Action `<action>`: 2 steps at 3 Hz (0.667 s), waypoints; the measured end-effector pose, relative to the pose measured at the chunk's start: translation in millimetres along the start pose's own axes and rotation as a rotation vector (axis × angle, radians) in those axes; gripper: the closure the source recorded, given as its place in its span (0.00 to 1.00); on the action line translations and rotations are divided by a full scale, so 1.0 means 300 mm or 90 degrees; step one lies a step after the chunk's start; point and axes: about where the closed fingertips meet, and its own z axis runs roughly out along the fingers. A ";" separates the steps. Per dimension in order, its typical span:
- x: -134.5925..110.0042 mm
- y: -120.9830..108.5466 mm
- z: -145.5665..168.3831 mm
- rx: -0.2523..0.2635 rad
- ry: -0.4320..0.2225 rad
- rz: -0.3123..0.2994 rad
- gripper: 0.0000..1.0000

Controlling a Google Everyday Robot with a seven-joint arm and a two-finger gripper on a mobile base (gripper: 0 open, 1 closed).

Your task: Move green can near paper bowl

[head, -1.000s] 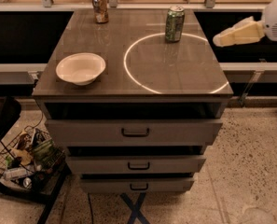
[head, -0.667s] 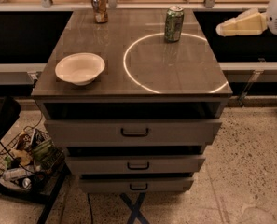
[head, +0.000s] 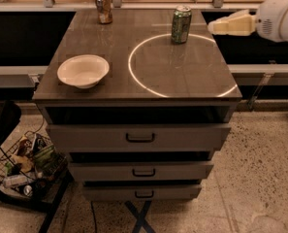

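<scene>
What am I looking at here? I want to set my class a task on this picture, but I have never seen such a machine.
It is one camera view, looking down at a cabinet of drawers. The white shape at the upper right is a robot's arm. Its cream tip is the hand, level with the green can, right of it, not touching it and holding nothing. On the dark top stand that can at the back, a brown can at the back left, and a bowl at the near left. A pale ring is marked on the top.
</scene>
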 end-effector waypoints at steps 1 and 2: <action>0.017 0.060 0.170 -0.042 -0.041 0.036 0.00; 0.029 0.112 0.320 -0.078 -0.071 0.040 0.00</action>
